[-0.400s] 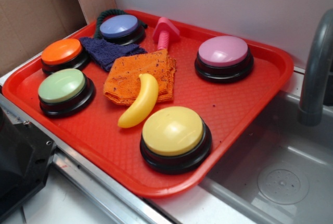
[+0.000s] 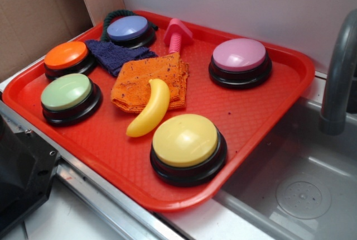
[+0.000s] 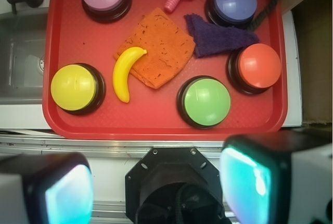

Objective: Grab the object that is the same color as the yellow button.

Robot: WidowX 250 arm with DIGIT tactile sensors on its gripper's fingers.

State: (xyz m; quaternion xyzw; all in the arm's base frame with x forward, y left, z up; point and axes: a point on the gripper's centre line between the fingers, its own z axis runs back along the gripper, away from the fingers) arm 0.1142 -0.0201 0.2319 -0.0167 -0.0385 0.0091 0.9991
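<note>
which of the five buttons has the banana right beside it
The yellow button, at the tray's near edge beside the sink; the banana lies next to it. The other four sit farther from it.

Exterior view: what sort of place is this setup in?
Probably a toy kitchen sink counter: a grey moulded basin with a grey faucet sits beside the red plastic tray, which holds domed push buttons and a yellow plastic toy banana.

exterior: low, oblique, close beside the red tray (image 2: pixel 268 111), facing the wall | wrist: high, straight down, farther back, fingers (image 3: pixel 244 182) in foreground | shared: whole tray
</note>
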